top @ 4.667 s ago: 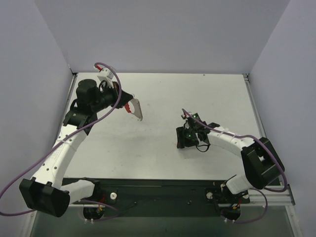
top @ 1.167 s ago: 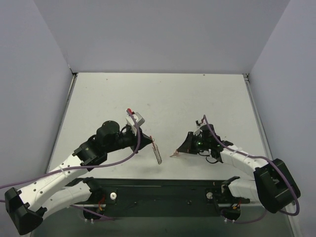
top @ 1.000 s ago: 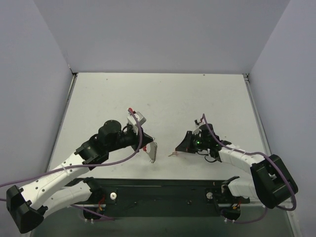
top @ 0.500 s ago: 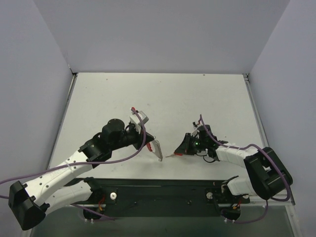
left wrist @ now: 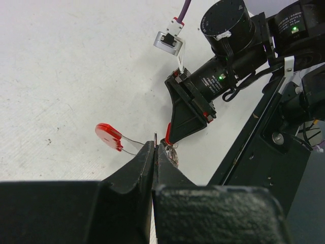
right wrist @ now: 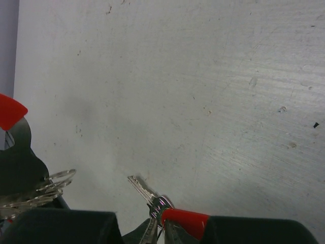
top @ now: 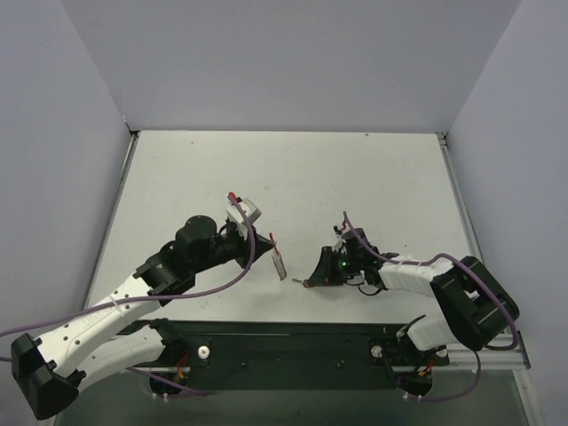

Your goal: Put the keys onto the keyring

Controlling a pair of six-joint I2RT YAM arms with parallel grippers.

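My right hand (top: 312,277) is clamped on the key (right wrist: 143,189), with the blade sticking out past its fingertips and aimed across at my left hand (left wrist: 154,152). That hand is pinched shut on the keyring (top: 280,264), which dangles over the worktop (top: 355,177). The ring is near the blade tip but apart from it. I judge the right arm should close the gap.

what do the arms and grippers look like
The left arm and right arm have white links, black joints and a looping purple cable. The left gripper and right gripper are black wedges; green lights glow behind the right one.
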